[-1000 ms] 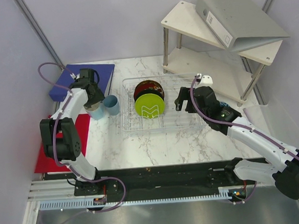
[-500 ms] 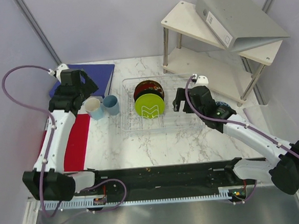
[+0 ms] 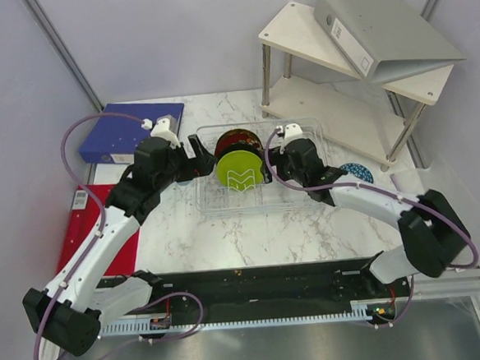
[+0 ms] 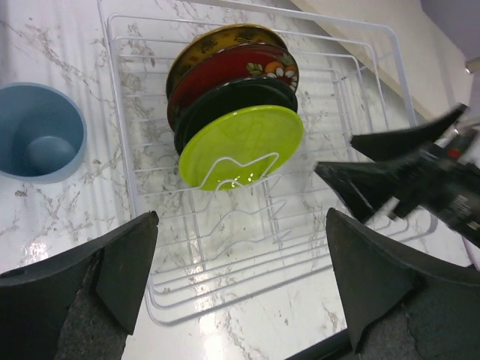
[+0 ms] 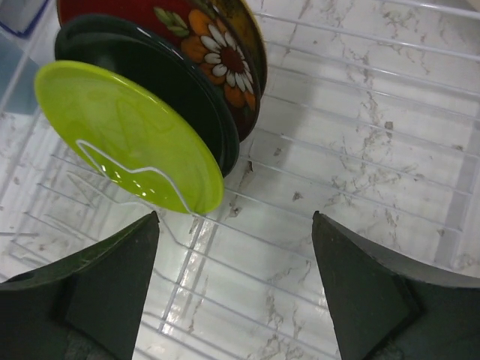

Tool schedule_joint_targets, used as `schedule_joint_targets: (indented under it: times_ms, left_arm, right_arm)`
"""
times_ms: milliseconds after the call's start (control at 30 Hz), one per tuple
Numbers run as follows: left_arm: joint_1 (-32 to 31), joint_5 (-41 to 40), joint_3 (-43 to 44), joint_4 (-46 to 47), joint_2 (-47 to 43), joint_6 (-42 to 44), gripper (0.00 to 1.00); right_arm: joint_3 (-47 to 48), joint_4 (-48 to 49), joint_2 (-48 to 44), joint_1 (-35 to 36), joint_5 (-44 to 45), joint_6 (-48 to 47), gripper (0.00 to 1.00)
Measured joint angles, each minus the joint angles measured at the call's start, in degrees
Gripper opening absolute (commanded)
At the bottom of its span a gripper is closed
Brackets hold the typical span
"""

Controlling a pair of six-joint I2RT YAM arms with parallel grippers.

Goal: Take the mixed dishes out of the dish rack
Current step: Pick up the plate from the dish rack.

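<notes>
Binder spine label too small to read. Left claw and right claw both spread wide, empty, flanking the lime-green plate standing upright in the dish rack, mid-worktop.

Left wrist view: the right hand came out motion-smeared, edges soft. You had the light blue cup cut by the left edge. The lime-green plate hid most of the black plate. Overhead, the right arm covered part of the blue patterned bowl.
</notes>
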Motion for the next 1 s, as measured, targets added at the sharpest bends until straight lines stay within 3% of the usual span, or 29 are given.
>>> schedule_joint_targets:
  times_ms: [167,367,567,733,1000]
  left_arm:
    - [-0.31,1.42,-4.55,2.43,-8.44,0.04,0.99]
    - [-0.35,1.79,-8.57,3.89,-15.54,0.31,0.99]
    - [-0.33,1.81,-10.14,3.85,-15.43,0.33,0.99]
    - [-0.35,1.81,-10.58,3.87,-15.06,0.33,0.99]
    - [-0.35,1.7,-10.64,3.87,-14.53,0.33,0.99]
  right_arm:
    - [1.79,5.86,11.28,-0.02,-3.58,-4.87,0.76]
    - [2.38,11.1,15.08,0.0,-6.62,-5.84,0.7]
    - [3.26,13.57,16.81,0.11,-8.57,-5.92,0.52]
    - [3.65,14.43,17.59,0.15,-10.71,-5.81,0.43]
    - [3.67,14.38,17.59,0.37,-12.26,-5.7,0.17]
